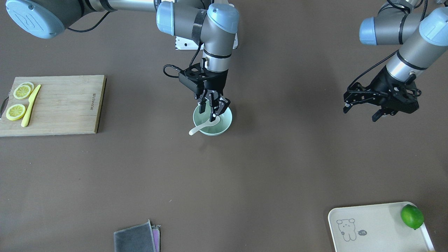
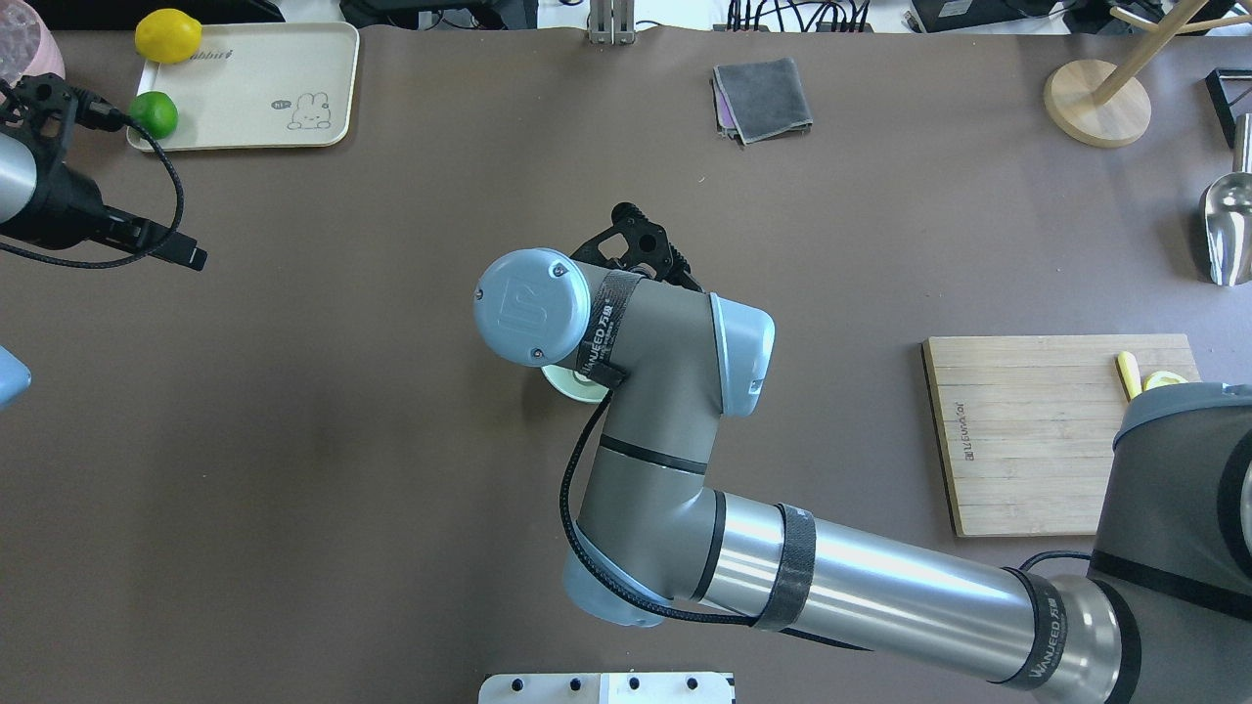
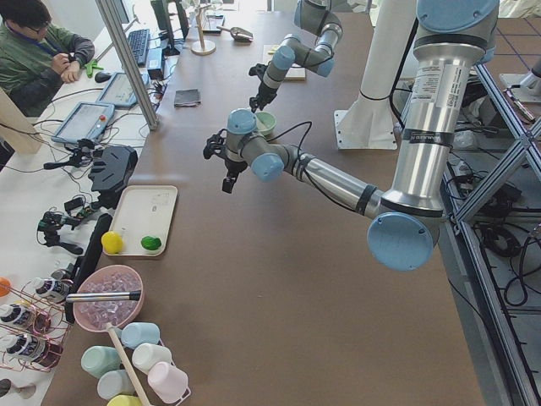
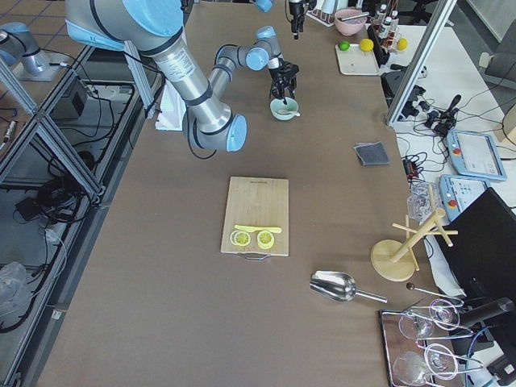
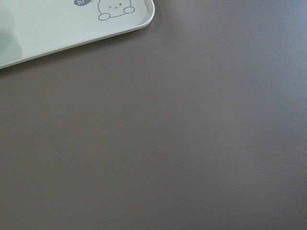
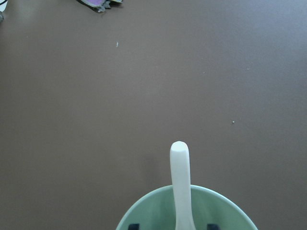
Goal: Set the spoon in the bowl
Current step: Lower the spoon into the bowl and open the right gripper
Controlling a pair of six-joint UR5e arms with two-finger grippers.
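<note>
The pale mint-green bowl (image 1: 223,128) stands mid-table. The white spoon (image 1: 200,128) lies in it, scoop inside, with its handle poking out over the rim. In the right wrist view the spoon's handle (image 6: 180,177) points away across the bowl's rim (image 6: 148,211). My right gripper (image 1: 209,111) hangs just over the bowl, open. Its fingertips (image 6: 133,226) stand apart on either side of the spoon without touching it. My left gripper (image 1: 361,113) is open and empty above bare table, far from the bowl. The bowl (image 2: 572,387) is mostly hidden under the right arm in the overhead view.
A wooden cutting board (image 1: 59,105) with lemon slices and a yellow knife (image 1: 30,105) lies on the robot's right. A cream tray (image 1: 378,227) with a lime (image 1: 412,216) sits at the far left corner. A grey cloth (image 1: 136,239) lies at the far edge.
</note>
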